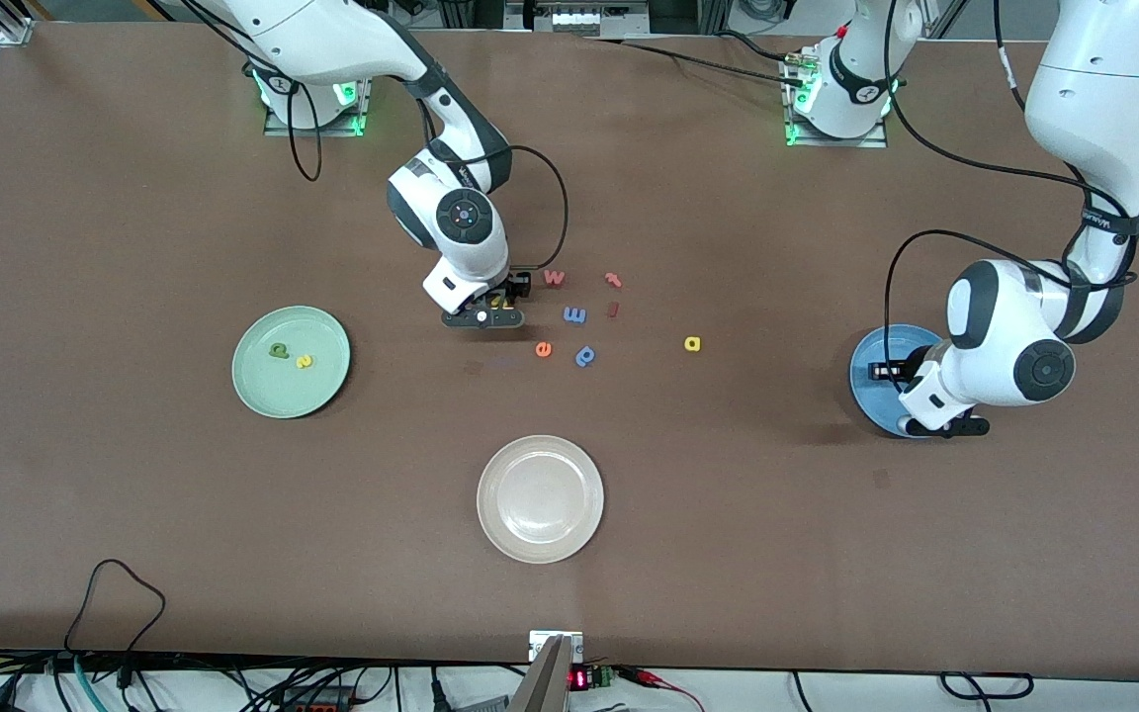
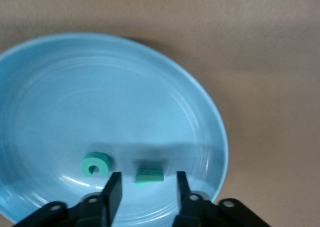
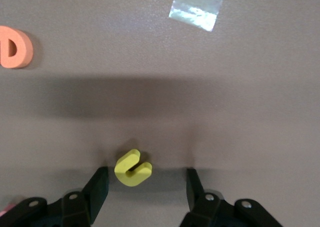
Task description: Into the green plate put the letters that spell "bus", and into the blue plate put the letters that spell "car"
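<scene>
L gripper [image 2: 145, 197] hangs low over the blue plate [image 1: 871, 391], at the left arm's end of the table — fingers apart, gripping nothing. In the plate lie the teal c [image 2: 96, 164] and, between the fingertips, a teal piece [image 2: 149, 175], prob. the r.

R gripper [image 3: 145, 189] is down at the table in the letter cluster near the middle, fingers spread wide either side of the yellow u [image 3: 133, 168], not touching it.

Green plate [image 1: 291, 362], toward the right arm's end, holds the dark green b [image 1: 279, 349] and the yellow s [image 1: 305, 362].

Yellow a [image 1: 692, 344] lies on the bare table btw. the cluster and the blue plate.

Loose letters by the R gripper: pink w [image 1: 554, 277], blue stem-and-loop letter [image 1: 585, 355], orange e [image 1: 543, 348]. White plate [image 1: 540, 498] sits nearest the front camera.

No readable brand or label — only the letters themselves.
</scene>
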